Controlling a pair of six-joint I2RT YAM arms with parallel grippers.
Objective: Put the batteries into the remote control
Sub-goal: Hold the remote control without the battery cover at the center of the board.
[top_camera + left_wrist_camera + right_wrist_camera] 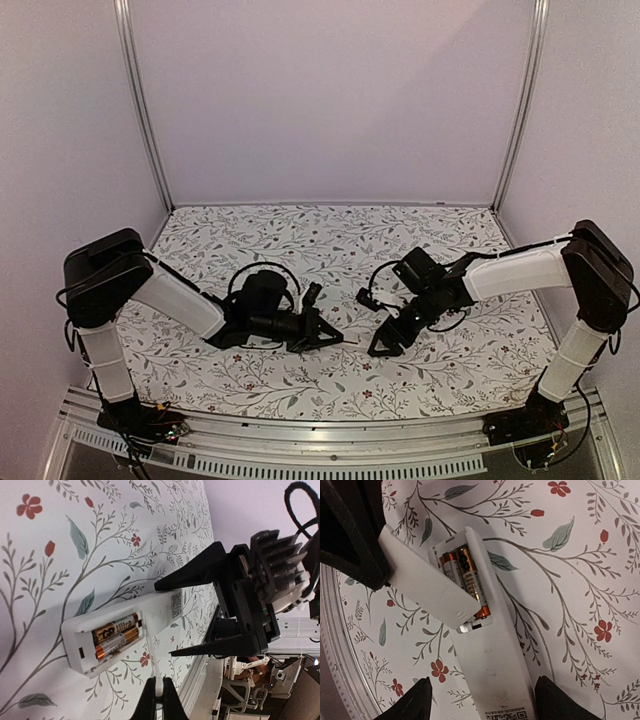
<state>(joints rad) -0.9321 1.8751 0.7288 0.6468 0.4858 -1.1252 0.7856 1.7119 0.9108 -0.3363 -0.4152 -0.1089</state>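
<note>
remote control (490, 670) lies back-up on the floral table (580, 555), toward its near edge, long axis along that edge, batteries (465, 577) in the left end. left claw (159, 692) pinches the battery cover (427, 587); right claw (482, 690), wide, straddles the remote control.

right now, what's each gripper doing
left gripper: shut on the cover
right gripper: open, straddling the remote, not gripping it

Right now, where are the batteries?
In the right wrist view, both batteries lie side by side in the remote's open compartment, partly under the cover held by the left gripper.
</note>
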